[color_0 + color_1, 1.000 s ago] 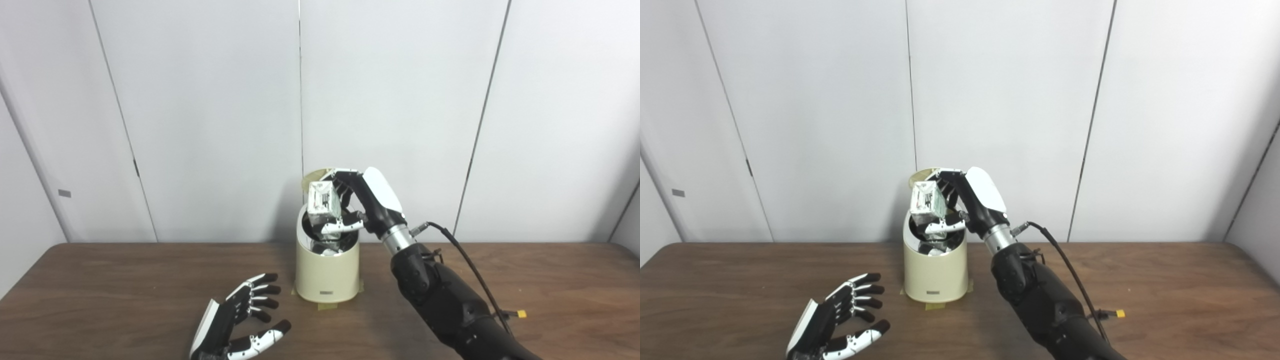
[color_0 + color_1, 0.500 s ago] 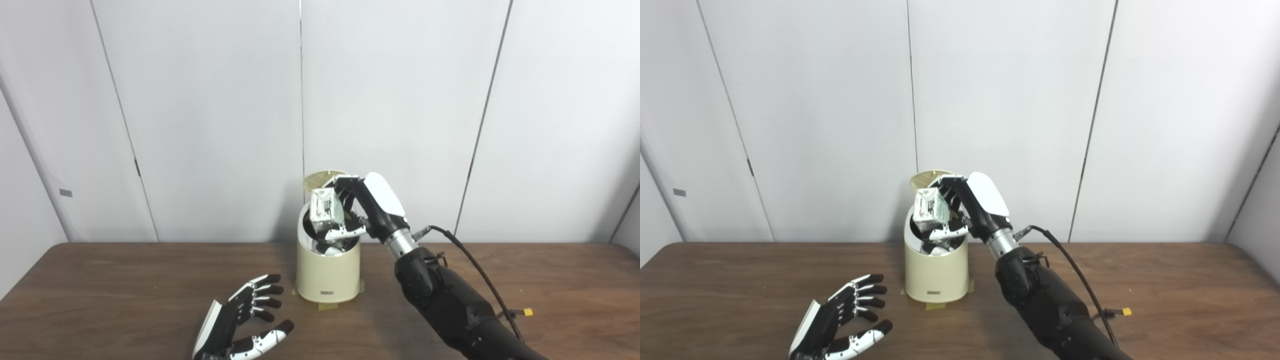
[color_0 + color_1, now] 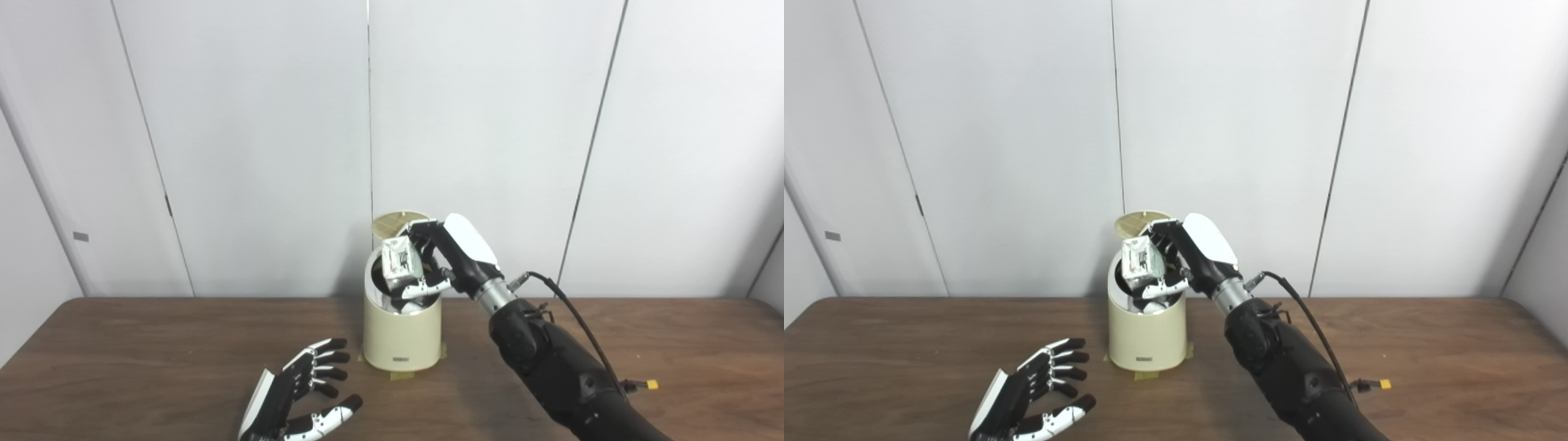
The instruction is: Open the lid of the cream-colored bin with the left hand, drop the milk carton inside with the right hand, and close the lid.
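— Where was the small white printed milk carton (image 3: 400, 262)?

— Pinched in the right hand (image 3: 442, 260), tilted over the mouth of the cream-colored cylindrical bin (image 3: 402, 334), its lower end at the rim. The bin's round lid (image 3: 398, 223) stood raised behind it.

— And the left hand (image 3: 301, 400)?

— Fingers spread, holding nothing, low over the brown wooden table (image 3: 153, 355), near the bin's front left and apart from it.

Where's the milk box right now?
The milk carton is in the right hand, just above the open cream-colored bin mid-table, in front of the raised lid.
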Controlling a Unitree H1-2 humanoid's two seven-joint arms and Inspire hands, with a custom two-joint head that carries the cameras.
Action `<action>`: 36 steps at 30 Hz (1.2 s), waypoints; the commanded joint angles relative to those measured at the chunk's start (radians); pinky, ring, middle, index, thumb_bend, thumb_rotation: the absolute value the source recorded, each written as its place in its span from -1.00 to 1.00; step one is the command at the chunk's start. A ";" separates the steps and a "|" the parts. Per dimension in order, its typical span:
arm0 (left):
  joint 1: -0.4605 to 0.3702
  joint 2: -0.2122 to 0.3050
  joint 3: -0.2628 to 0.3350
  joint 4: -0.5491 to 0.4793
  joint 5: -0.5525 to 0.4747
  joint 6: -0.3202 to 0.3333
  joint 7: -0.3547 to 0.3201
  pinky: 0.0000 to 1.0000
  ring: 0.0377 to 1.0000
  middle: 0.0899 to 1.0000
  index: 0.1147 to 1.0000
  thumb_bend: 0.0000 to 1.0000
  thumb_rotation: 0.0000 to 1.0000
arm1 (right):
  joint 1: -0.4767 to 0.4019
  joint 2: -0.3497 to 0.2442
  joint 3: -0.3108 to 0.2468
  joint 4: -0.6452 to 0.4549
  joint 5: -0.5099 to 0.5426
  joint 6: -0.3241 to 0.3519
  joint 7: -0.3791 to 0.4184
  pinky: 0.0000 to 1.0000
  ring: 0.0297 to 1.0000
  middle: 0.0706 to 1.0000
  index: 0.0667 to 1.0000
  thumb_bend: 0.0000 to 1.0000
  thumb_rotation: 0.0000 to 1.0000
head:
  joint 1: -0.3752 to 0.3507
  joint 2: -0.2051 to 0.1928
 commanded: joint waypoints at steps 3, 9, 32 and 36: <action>0.014 -0.007 -0.005 0.006 -0.004 -0.012 0.001 0.15 0.33 0.46 0.55 0.28 -0.69 | -0.020 -0.027 -0.012 -0.028 -0.027 0.042 0.048 0.12 0.33 0.34 0.38 0.73 -0.93 | 0.000 0.002; 0.012 -0.007 -0.005 0.010 -0.004 -0.015 0.000 0.15 0.33 0.45 0.55 0.28 -0.71 | -0.015 -0.027 -0.029 -0.039 -0.040 0.041 0.055 0.20 0.41 0.45 0.45 0.80 -0.89 | 0.001 0.000; 0.010 0.004 -0.005 0.019 -0.002 -0.029 -0.001 0.14 0.33 0.47 0.56 0.26 -0.69 | 0.174 -0.009 -0.201 -0.389 0.094 -0.110 -0.020 -0.46 -0.25 0.01 0.16 0.59 -0.98 | -0.003 -0.005; 0.010 0.005 -0.004 0.021 -0.002 -0.026 0.000 0.16 0.33 0.45 0.55 0.27 -0.68 | 0.232 -0.017 -0.243 -0.492 0.159 -0.104 0.019 -0.57 -0.42 -0.05 0.16 0.59 -0.94 | -0.005 -0.005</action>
